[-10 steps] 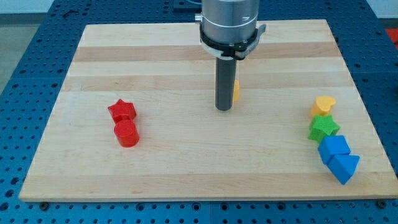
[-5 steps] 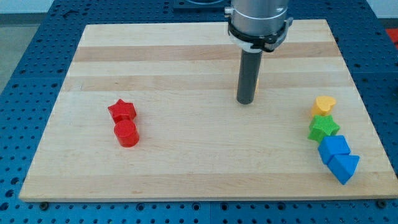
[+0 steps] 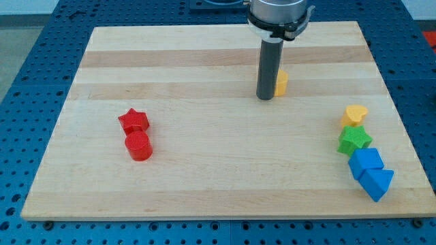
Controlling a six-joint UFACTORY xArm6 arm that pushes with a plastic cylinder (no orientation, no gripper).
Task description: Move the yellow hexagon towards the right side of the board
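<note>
1. Currently, the tip (image 3: pixel 265 98) rests on the surface (image 3: pixel 204 170) in the upper centre of the view, immediately on the view's left of the yellow hexagon (image 3: pixel 281 84). The rod hides the block's left portion; contact is probable but cannot be confirmed.
2. This placement suits the task: a tool positioned on the left face of the block can drive it toward the view's right.
3. The end effector is a plain dark rod. It has no jaws, so it can be neither spread, pressed together, nor pinching anything; it only pushes.
4. The yellow hexagon lies right of the board's centre line, near the view's top, well apart from the right edge. The task appears to be partly done, with further travel required.
5. A column of blocks occupies the right side: yellow heart (image 3: pixel 354 114), green star (image 3: pixel 354 140), blue block (image 3: pixel 366 162) and blue triangle (image 3: pixel 377 182), each touching or just beside the next. They lie lower in the view than the hexagon, so a straight rightward push should pass above them.
6. The red star (image 3: pixel 133 121) and red cylinder (image 3: pixel 139 145) stand together at the view's left, well apart from the working path.
</note>
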